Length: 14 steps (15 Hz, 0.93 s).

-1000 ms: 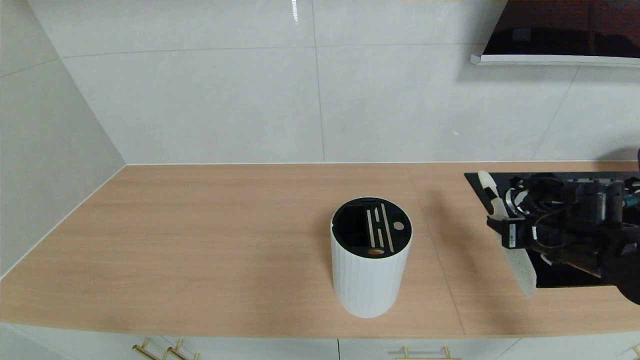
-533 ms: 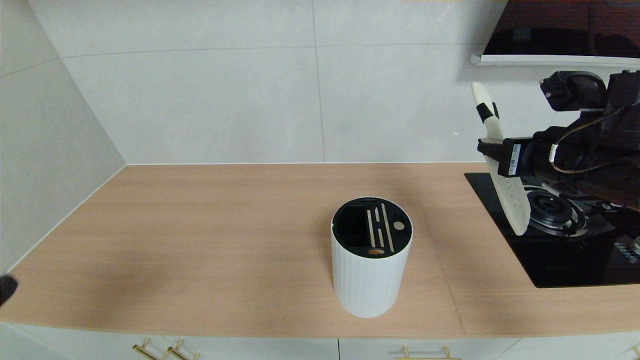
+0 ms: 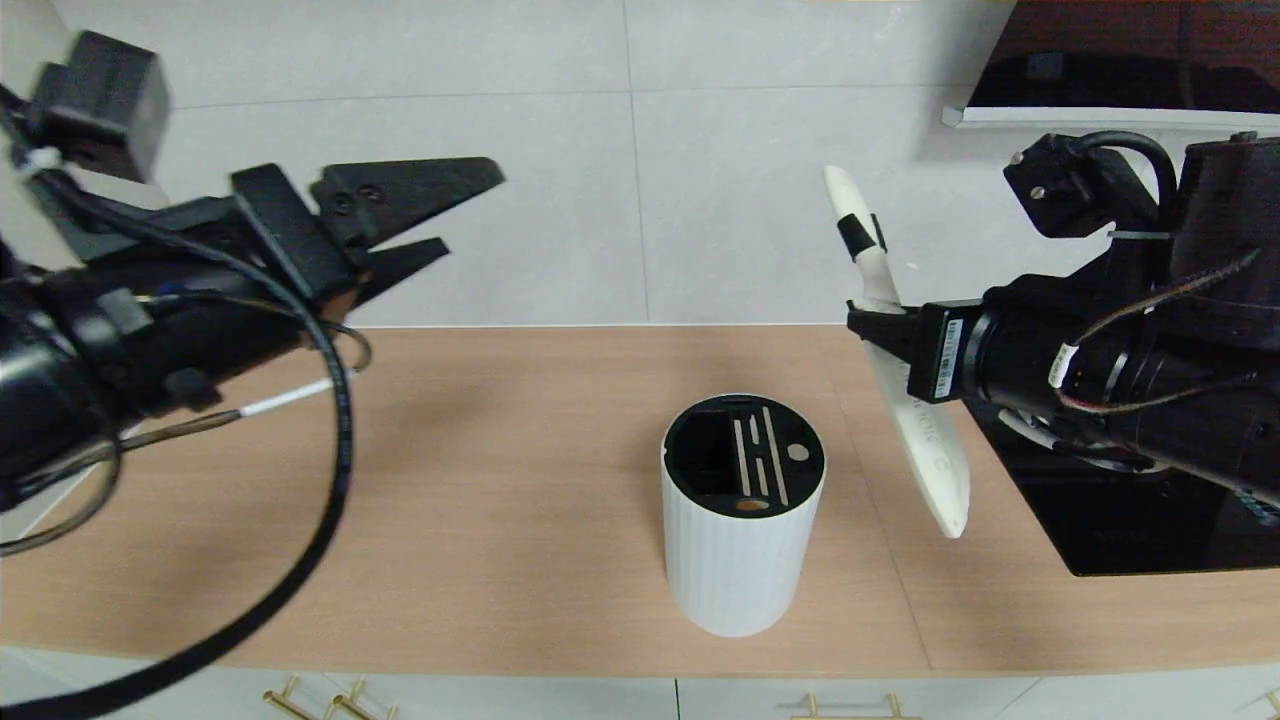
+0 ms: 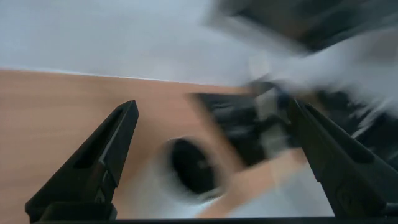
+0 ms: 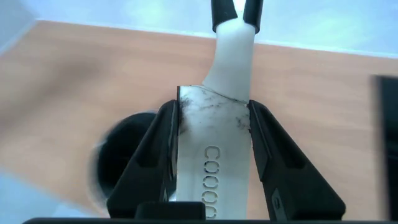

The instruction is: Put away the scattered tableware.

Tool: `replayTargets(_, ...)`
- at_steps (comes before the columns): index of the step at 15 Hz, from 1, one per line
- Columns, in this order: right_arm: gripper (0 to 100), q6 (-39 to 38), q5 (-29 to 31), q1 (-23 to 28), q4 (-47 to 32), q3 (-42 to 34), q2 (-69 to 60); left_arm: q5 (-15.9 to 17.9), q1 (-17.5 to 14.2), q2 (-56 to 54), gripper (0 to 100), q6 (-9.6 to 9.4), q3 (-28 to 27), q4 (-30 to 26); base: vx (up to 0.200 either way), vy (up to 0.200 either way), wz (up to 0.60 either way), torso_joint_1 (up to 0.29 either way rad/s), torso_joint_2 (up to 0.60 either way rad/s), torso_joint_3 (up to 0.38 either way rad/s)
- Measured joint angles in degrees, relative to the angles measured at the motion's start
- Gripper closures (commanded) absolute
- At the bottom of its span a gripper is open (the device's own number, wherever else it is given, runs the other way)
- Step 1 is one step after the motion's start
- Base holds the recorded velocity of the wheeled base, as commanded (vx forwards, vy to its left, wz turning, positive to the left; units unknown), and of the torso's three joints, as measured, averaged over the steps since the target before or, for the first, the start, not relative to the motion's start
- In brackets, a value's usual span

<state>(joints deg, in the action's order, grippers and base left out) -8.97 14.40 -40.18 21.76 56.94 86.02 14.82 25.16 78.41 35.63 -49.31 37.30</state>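
The right tool (image 3: 885, 330), at the right of the frame, is clamped on a white knife (image 3: 925, 440) held blade-down above the worktop (image 3: 480, 500), just right of the slotted white holder (image 3: 740, 540) at centre. The left tool (image 3: 462, 210), upper left, gapes wide and empty. The knife is lifted but not yet slotted.

white knife (image 3: 928, 448), ribbed white holder (image 3: 736, 572)
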Motion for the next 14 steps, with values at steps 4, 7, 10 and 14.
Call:
replayTargets(4, 100, -1.6, 0.8, -7.5, 0.0, -1.2, 0.0, 2.0, 7.8, 8.8, 0, 3.5, 0.3, 3.2, 0.0, 0.0, 0.0, 0.0, 0.0, 0.0)
replayTargets(7, 100, -1.8, 0.8, -10.5, 0.0, -1.9, 0.0, 0.8, 11.6, 12.9, 0, 3.58, 0.3, 10.2, 0.0, 0.0, 0.0, 0.0, 0.0, 0.0)
replayTargets(10, 100, -1.9, 1.8, -13.2, 0.0, -2.8, 0.8, -1.4, 15.2, 15.3, 0, 3.5, 0.3, 11.1, 0.0, 0.0, 0.0, 0.0, 0.0, 0.0)
replayTargets(14, 100, -1.8, 2.8, -15.1, 0.0, -3.2, 2.4, -4.7, 17.8, 17.7, 0, 3.04, 0.1, 12.6, 0.0, 0.0, 0.0, 0.0, 0.0, 0.0)
